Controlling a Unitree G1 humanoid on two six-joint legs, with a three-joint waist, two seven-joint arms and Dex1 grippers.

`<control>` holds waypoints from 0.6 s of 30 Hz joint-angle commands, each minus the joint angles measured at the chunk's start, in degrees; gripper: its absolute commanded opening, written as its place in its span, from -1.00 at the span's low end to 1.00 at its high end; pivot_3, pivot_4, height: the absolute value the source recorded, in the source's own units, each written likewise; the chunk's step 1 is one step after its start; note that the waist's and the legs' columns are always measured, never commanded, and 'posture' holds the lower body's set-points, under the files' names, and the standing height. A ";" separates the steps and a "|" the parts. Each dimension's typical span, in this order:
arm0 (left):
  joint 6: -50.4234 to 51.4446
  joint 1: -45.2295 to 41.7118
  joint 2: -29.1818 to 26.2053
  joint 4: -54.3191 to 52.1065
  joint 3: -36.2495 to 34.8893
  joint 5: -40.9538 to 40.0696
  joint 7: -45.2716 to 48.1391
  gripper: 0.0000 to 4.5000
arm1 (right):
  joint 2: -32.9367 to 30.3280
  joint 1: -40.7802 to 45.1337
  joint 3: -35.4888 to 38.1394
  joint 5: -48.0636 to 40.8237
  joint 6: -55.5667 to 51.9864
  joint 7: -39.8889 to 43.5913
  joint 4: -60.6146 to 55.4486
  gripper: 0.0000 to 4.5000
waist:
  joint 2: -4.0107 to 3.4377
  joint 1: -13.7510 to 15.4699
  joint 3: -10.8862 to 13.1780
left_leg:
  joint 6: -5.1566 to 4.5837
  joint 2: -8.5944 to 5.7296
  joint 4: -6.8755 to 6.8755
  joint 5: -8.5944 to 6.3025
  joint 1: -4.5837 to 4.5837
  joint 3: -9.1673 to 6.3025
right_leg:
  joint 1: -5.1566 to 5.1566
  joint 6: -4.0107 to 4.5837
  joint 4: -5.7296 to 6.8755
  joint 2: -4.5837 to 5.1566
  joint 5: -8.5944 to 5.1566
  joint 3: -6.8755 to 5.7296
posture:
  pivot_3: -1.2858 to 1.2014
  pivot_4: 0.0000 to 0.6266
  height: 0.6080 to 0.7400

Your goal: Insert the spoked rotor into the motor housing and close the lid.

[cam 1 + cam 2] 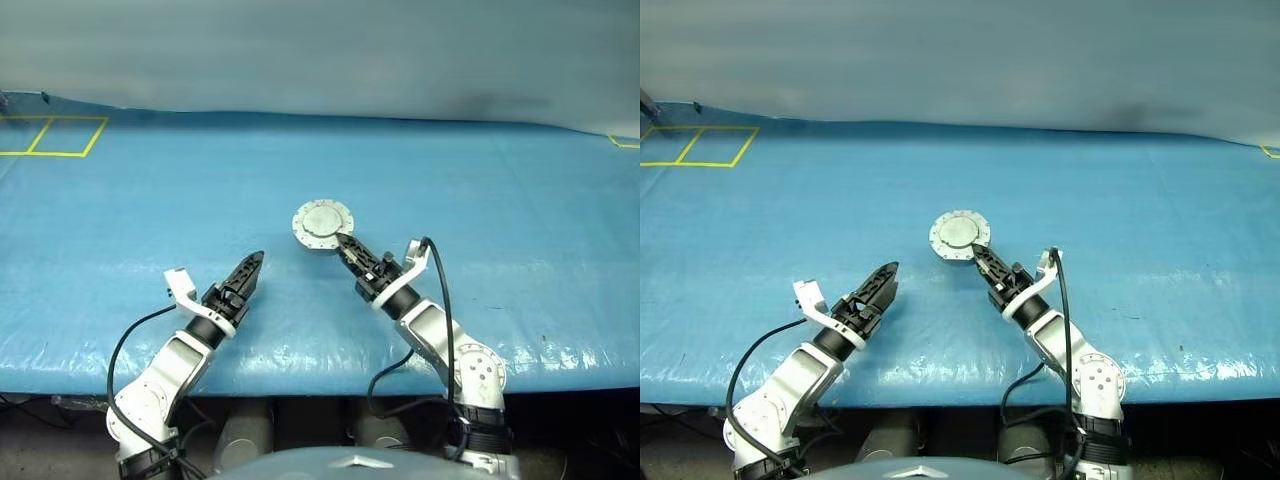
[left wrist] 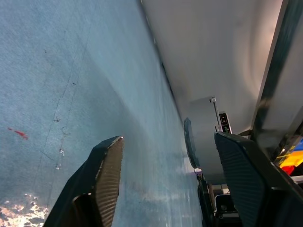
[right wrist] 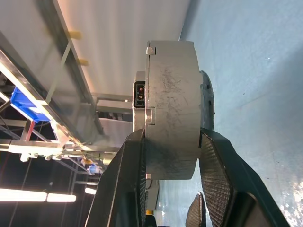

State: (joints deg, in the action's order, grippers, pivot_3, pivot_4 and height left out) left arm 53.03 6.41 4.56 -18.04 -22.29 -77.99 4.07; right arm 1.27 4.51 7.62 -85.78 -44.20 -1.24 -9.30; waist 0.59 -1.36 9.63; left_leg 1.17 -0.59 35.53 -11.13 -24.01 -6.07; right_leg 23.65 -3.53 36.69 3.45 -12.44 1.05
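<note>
Held above the blue worktop (image 1: 150,220), near its middle, I see the closed motor housing (image 1: 323,226) with the lid (image 1: 960,232) on top, plain face up, so I judge the spoked rotor is already inside, although I cannot see it. My right tool (image 1: 343,243) points forward and a little to the left, and its two fingers are clamped on the near edge of the housing; in the right wrist view one finger (image 3: 128,179) lies on one flat face and the other on the opposite face, with the grey wall between them. My left tool (image 1: 255,265) hangs with its fingers wide apart and nothing between them, just beside the housing on the left side and nearer to me. The housing's flat axis lies across the right tool's fingers, so the right arm is the one in contact.
</note>
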 commanded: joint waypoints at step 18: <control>-7.21 0.79 0.50 4.19 9.73 -10.89 7.74 0.99 | 1.86 -1.25 -7.04 -4.66 -5.44 -3.09 -7.36 -0.46 | -0.02 -0.19 0.01 | -0.01 0.01 0.04 -0.01 0.00 0.01 | 0.01 0.01 0.00 -0.01 0.00 0.01 | 0.03 -0.52 1.00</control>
State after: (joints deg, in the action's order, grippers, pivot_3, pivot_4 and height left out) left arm 47.21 7.62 3.90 -13.76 -12.87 -87.89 10.55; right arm 2.31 3.11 2.69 -86.16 -48.08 -5.20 -11.92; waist 0.57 -1.55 9.64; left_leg 1.16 -0.58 35.58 -11.14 -24.01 -6.06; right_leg 23.66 -3.52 36.69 3.44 -12.44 1.06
